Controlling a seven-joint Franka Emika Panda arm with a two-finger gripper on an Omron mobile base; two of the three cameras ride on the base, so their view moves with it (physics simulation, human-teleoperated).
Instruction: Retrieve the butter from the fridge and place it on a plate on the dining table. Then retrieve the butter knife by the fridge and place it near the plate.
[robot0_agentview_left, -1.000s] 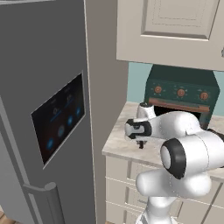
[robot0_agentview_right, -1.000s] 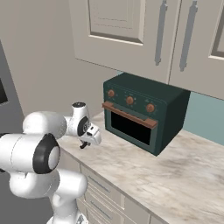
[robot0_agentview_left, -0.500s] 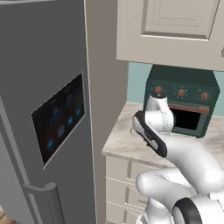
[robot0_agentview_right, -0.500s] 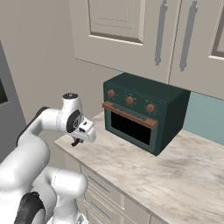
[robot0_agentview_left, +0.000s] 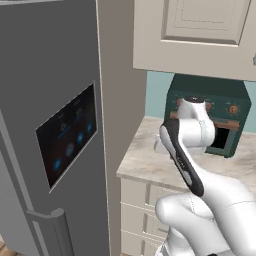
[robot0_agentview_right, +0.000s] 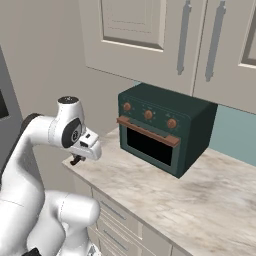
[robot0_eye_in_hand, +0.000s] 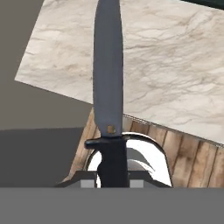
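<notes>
The robot's hand (robot0_agentview_right: 76, 160) is gripping the black handle of a butter knife with a long grey blade (robot0_eye_in_hand: 108, 74), its jaws sitting narrow and closed tight around that handle. In the hand view the blade is pointing straight away from the hand, its tip reaching out over the beige marbled stone table (robot0_eye_in_hand: 175, 65) while the handle end is hanging over the table's edge, above a strip of brown wooden floor (robot0_eye_in_hand: 192, 159). In the right base view the hand is hovering just over the near left corner of that table (robot0_agentview_right: 200, 200), with the white arm bending up and over it. A dark green countertop oven with copper knobs and a copper bar handle (robot0_agentview_right: 162, 127) is standing on the table near the hand, toward the wall. The tall grey fridge with the dark screen panel and blue icons (robot0_agentview_left: 55, 125) is rising just beside the table's end, its doors closed. Cream wall cupboards (robot0_agentview_right: 150, 35) are hanging above, and cream drawers (robot0_agentview_left: 140, 210) are sitting under the stone top.
</notes>
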